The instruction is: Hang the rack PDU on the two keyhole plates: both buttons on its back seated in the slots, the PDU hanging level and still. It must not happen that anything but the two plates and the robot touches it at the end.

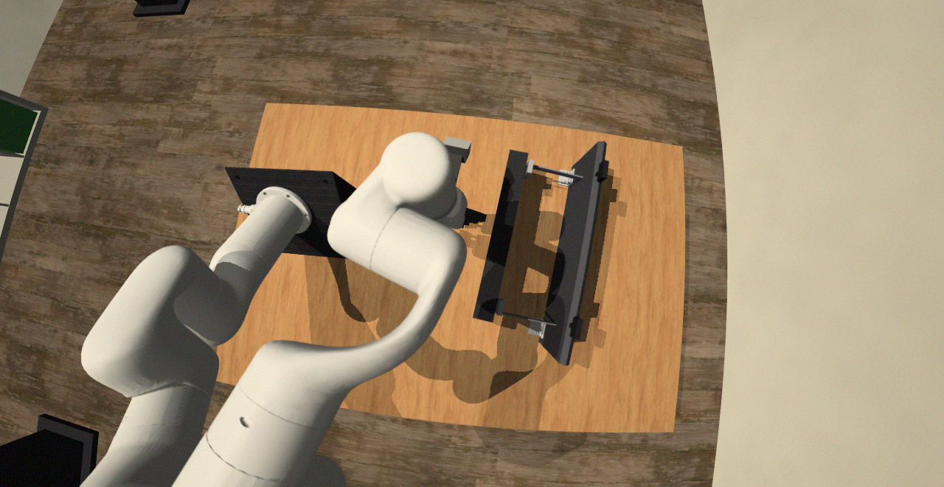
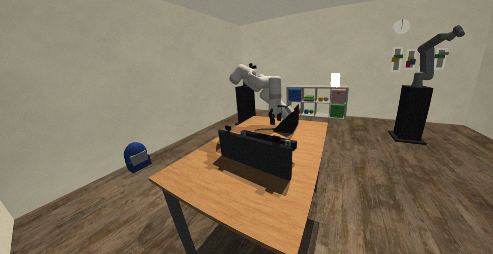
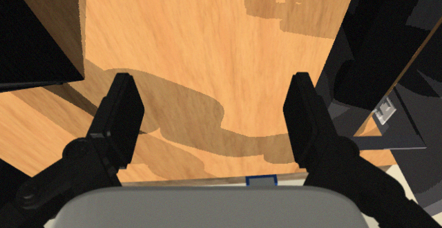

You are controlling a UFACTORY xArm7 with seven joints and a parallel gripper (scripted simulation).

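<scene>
The rack PDU (image 1: pixel 499 240) (image 3: pixel 373 48) is a long black bar standing off the upright black panel (image 1: pixel 581 244) (image 2: pixel 255 154) near the middle of the wooden table (image 1: pixel 627 385) (image 2: pixel 223 190) (image 3: pixel 207 31). Two thin stems on its back reach the two grey keyhole plates (image 1: pixel 563 178) (image 1: pixel 538 329) (image 3: pixel 385 112); I cannot tell whether the buttons sit in the slots. My gripper (image 2: pixel 274 117) (image 3: pixel 213 90) is open and empty, a short way on the arm's side of the PDU, over bare table. In the overhead view the arm hides most of it.
The arm's black mount block (image 1: pixel 290 187) (image 2: pixel 287 123) (image 3: pixel 27 31) stands on the table behind the gripper. Off the table are a cube shelf (image 2: pixel 317 102), a grey arm on a black pedestal (image 2: pixel 411 114) and a blue object (image 2: pixel 136 156) on the floor.
</scene>
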